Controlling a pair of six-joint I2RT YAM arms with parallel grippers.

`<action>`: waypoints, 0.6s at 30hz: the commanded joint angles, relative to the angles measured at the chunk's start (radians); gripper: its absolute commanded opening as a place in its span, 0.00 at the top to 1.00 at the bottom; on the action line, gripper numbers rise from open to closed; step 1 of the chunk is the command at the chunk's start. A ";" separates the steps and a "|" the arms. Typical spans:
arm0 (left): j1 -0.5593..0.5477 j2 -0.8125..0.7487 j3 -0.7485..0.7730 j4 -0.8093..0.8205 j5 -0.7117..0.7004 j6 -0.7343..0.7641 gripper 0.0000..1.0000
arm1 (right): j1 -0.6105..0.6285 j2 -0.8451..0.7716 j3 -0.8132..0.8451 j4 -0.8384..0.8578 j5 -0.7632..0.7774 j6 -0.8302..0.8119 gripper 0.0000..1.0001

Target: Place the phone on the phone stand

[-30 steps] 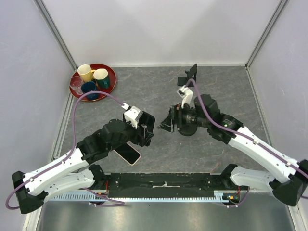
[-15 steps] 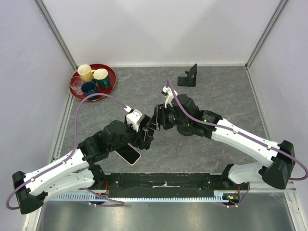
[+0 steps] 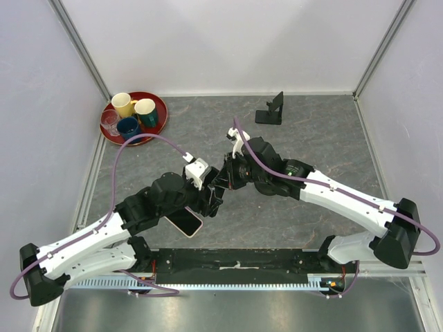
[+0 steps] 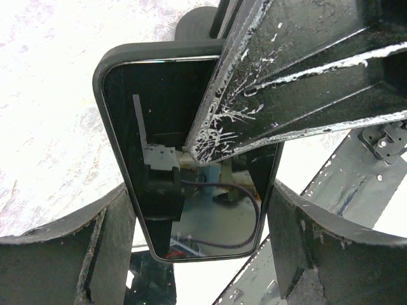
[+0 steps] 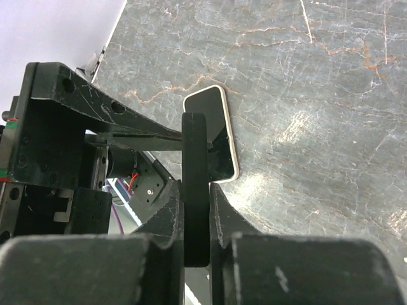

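- Phone, in a black case, is pinched between the fingers of the right hand. These fingers are pressed together on its two faces, and in the right wrist view it is seen edge-on between them.
- The phone is also gripped across its width by the left hand. The fingers of this hand are spread wide and lie against the two long edges.
- In the left wrist view, one scratched finger of the right hand is seen across the upper right part of the dark screen.
- The phone is held up above the desk, near the middle, where the two hands meet.
- A second phone, with a light rim, is laid flat on the desk just on the near side of the left hand. It is partly covered by the left arm in the top view.
- The phone stand is placed near the far edge of the desk, right of the centre, well apart from both hands and from the phone.
- A red tray is seen in the far left corner of the desk, and several cups are standing on it.
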 commanded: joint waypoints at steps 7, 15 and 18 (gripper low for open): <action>-0.003 -0.032 0.058 0.145 0.075 -0.053 0.31 | -0.012 -0.225 -0.097 0.054 0.172 -0.061 1.00; -0.002 -0.032 0.052 0.208 -0.046 -0.177 0.20 | -0.019 -0.623 -0.203 -0.046 0.612 -0.113 1.00; 0.003 0.063 0.084 0.200 -0.086 -0.188 0.23 | -0.019 -0.787 -0.222 -0.109 0.811 -0.118 1.00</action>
